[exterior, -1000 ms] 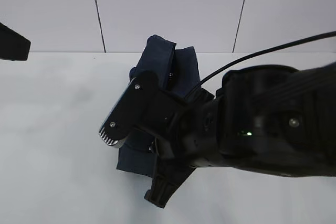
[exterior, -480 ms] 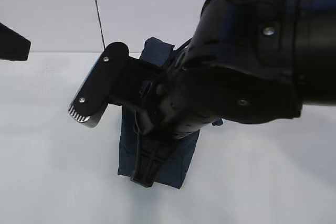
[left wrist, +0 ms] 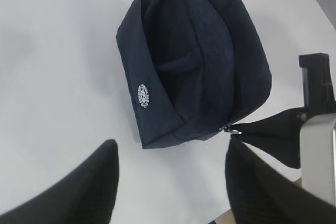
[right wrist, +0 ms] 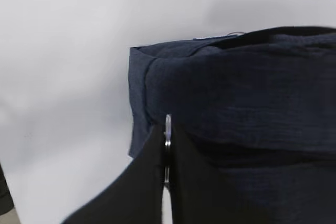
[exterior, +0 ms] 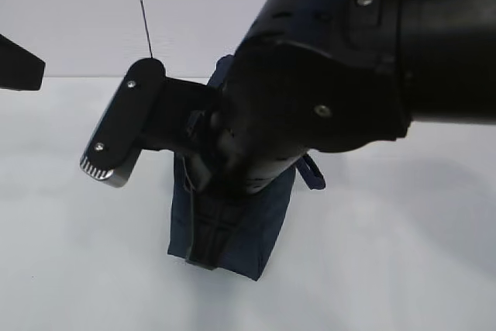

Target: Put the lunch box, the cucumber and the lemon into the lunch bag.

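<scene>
A dark navy fabric lunch bag [exterior: 232,230] stands on a plain white counter [exterior: 77,253], near the middle of the exterior view and a little back from the front edge. It is boxy and soft, with creased sides. In the left wrist view the lunch bag [left wrist: 194,61] shows a small round white logo [left wrist: 143,97] on one long side, a folded top, and the black right claw closed on a metal ring at its near corner.

At the far left edge of the exterior view only a dark tip of the left arm shows. The left claw [left wrist: 170,182] hangs released above the counter just short of the bag, its two black fingers [left wrist: 79,187] spread apart with bare white surface between them.

Open counter lies all around the bag on the left, front and right. Behind it a pale panelled wall [exterior: 77,13] rises.

The right arm [exterior: 349,60] fills the upper right of the exterior view and hides most of the bag's top. In the right wrist view the right claw [right wrist: 167,161] is clenched on the silver ring pull [right wrist: 168,129] at the upper edge of the bag, its dark fingers [right wrist: 136,182] pressed together around the thin metal.
</scene>
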Robot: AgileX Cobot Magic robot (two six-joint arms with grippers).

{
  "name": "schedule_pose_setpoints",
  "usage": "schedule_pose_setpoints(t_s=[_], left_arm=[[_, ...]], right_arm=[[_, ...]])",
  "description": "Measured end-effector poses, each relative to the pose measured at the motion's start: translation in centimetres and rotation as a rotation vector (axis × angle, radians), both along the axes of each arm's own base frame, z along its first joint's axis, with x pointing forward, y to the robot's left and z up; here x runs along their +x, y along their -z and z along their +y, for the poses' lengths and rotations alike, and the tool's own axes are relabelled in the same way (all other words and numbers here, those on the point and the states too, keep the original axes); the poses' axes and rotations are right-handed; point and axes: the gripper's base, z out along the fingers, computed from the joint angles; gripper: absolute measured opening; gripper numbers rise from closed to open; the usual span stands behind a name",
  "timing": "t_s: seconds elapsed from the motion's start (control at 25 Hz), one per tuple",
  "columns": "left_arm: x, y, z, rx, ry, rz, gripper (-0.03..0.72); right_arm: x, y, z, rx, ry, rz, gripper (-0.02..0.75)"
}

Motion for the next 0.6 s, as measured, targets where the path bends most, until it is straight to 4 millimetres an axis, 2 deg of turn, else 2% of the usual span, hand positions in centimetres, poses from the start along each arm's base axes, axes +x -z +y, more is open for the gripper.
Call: schedule_pose_setpoints(t_s=[0.16, 0.36, 0.6], left_arm=[[0.0, 0.0, 0.0, 0.0, 0.0, 0.0, 0.449], [-0.1, 0.1, 0.0, 0.005, 0.009, 0.015, 0.449], [-0.2, 0.1, 0.0, 0.006, 0.011, 0.018, 0.449]], right_arm=[[0.4, -0.7, 0.2, 0.004, -0.006, -0.023, 0.02], [1.2, 0.2, -0.1, -0.028, -0.013, 0.0, 0.02], [0.6, 0.4, 0.3, 0.0, -0.085, 0.082, 0.02]])
